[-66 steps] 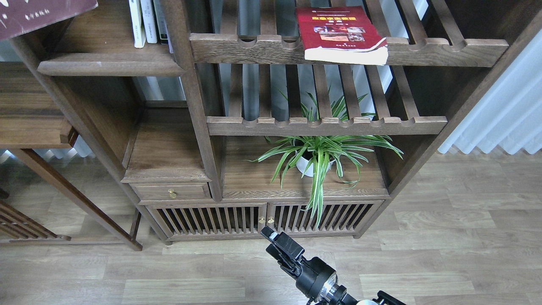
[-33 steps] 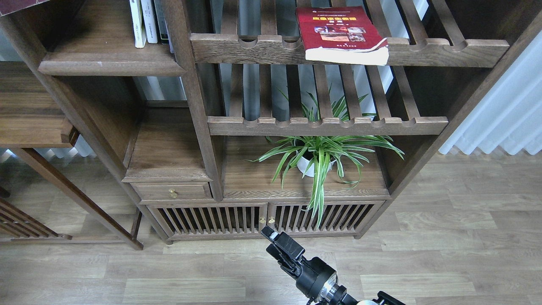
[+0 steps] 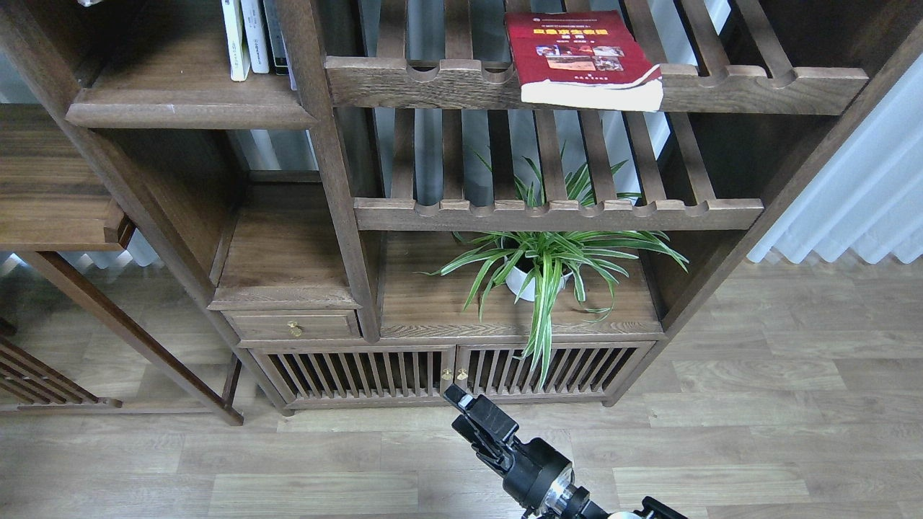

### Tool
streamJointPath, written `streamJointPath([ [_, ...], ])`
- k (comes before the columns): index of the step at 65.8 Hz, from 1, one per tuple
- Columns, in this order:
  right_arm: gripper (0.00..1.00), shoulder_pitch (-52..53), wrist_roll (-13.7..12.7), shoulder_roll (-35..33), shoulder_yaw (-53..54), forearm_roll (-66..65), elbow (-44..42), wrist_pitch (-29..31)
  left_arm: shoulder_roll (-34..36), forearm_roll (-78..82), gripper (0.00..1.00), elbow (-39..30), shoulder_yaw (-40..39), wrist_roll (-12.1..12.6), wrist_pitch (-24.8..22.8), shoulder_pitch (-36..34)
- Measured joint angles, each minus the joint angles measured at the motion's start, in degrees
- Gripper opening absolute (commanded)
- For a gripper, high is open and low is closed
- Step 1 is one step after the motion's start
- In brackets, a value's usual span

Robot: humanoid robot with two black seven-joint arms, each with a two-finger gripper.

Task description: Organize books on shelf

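The red book (image 3: 580, 58) with a yellow title and photos lies flat on the upper slatted rack, its page edge overhanging the front rail. The shelf (image 3: 187, 107), a solid dark-brown plank with a rounded front edge, is at the upper left. My right gripper (image 3: 469, 414) hangs low at the bottom centre, over the floor and far from the shelf; it holds nothing, and its dark fingers overlap, so I cannot tell their gap. The maroon and yellow-green books are out of view. My left gripper is out of view.
Thin white- and dark-spined upright books (image 3: 249, 36) stand at the shelf's right end. A potted spider plant (image 3: 541, 263) sits on the cabinet top under the lower slatted rack (image 3: 555, 213). A brass-knobbed drawer (image 3: 292, 328) is at the lower left. White curtains (image 3: 858, 194) hang on the right.
The maroon book at the top left corner has moved up and out of view. The right arm and the red book have not moved.
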Motion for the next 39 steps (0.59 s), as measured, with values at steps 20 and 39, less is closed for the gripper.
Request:
streamJointPath([
  [20,0.99,0.0,0.5,0.0,0.5,0.2,0.0,0.0,-3.5,1.7,0.02,8.3,0.9,-0.7,0.0,-2.7],
  [39,0.99,-0.1,0.9,0.0,-0.2,0.2,0.8,0.0,-8.0,2.4,0.02,13.7,1.1,-4.1,0.0,-5.4],
])
